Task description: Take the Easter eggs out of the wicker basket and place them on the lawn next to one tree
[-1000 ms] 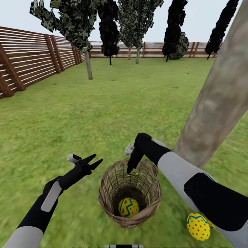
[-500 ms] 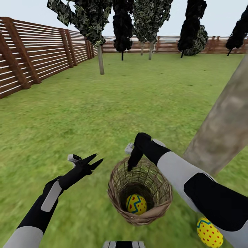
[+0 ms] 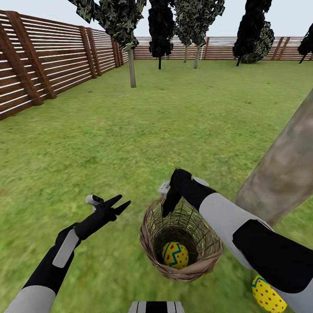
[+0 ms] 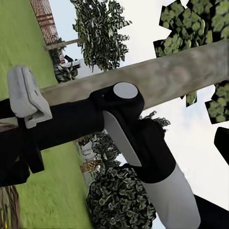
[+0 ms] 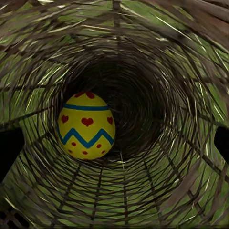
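The brown wicker basket stands on the lawn just in front of me. One yellow Easter egg with a blue zigzag lies at its bottom, and the right wrist view shows this egg with red hearts. A second egg with red dots lies on the grass at the foot of the thick grey-brown tree trunk, half hidden by my right arm. My right gripper points down at the basket's far left rim, open, with dark fingertips at the view's edges. My left gripper hovers open over grass left of the basket.
A brown slatted fence runs along the left and the back. A thin-trunked tree and dark narrow trees stand far off. The left wrist view looks across my right arm to the thick trunk.
The whole picture has slid to the right, so the camera has moved. Both arms keep their pose. The right gripper now sits nearer the basket's far left rim than before.
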Controlling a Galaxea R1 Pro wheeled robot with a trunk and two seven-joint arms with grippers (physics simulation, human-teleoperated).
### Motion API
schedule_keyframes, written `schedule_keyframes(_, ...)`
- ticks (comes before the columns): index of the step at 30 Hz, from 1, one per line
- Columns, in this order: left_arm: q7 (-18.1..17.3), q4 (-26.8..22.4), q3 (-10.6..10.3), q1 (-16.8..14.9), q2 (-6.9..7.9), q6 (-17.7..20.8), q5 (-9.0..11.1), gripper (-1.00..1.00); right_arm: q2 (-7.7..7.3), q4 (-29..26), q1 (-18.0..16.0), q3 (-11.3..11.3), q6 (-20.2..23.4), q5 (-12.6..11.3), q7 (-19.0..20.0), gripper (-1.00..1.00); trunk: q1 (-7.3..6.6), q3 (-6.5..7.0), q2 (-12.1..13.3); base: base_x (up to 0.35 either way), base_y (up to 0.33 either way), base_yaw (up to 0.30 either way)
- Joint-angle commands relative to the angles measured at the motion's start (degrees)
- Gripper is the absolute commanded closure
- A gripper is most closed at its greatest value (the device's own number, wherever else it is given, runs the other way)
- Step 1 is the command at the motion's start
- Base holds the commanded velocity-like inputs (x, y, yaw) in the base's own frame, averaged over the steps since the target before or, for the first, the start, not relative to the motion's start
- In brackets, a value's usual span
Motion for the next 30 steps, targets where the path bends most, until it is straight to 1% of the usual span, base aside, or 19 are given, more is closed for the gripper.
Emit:
schedule_keyframes(1,-0.26,-0.17,0.05,0.3,0.2,0.4,0.28,-1.0,-0.14,0.25,-0.25,0.32,0.29,0.92,0.66,-1.0,-0.01,-0.04,-0.02,0.0,0.0,0.0)
schedule_keyframes(3,-0.21,-0.2,0.07,0.32,0.21,0.4,0.28,-1.0,-0.12,0.25,-0.29,0.34,0.31,1.58,0.68,-1.0,-0.01,-0.04,-0.02,0.0,0.0,0.0)
schedule_keyframes(4,-0.17,-0.22,0.07,0.34,0.23,0.4,0.28,-1.0,-0.1,0.26,-0.33,0.37,0.33,1.56,0.7,-1.0,-0.01,-0.04,-0.02,0.0,0.0,0.0)
schedule_keyframes(6,-0.07,-0.41,0.06,0.57,0.25,0.4,0.28,-1.0,0.01,0.29,-0.42,0.5,0.52,1.05,0.81,-1.0,0.04,-0.49,-0.05,0.0,0.0,0.0)
schedule_keyframes(12,-0.03,-0.48,0.06,0.69,0.19,0.4,0.28,-1.0,0.24,0.63,-0.46,0.5,0.62,3.03,1.11,-1.0,0.19,-1.82,-0.13,0.0,0.0,0.0)
schedule_keyframes(21,-0.03,-0.62,0.06,0.71,0.19,0.4,0.28,-1.0,0.24,3.3,-0.46,0.5,0.68,6.04,1.04,-1.0,0.42,-3.81,-0.25,0.0,0.0,0.0)
schedule_keyframes(25,-0.03,-0.68,0.06,0.73,0.19,0.4,0.28,-1.0,0.36,3.2,-0.46,0.5,0.63,7.4,1.04,-1.0,0.53,-4.7,-0.3,0.0,0.0,0.0)
schedule_keyframes(30,-0.03,-0.74,0.06,0.7,0.19,0.4,0.28,-1.0,0.42,2.85,-0.46,0.5,0.59,7.23,0.96,-1.0,0.66,-5.8,-0.37,0.0,0.0,0.0)
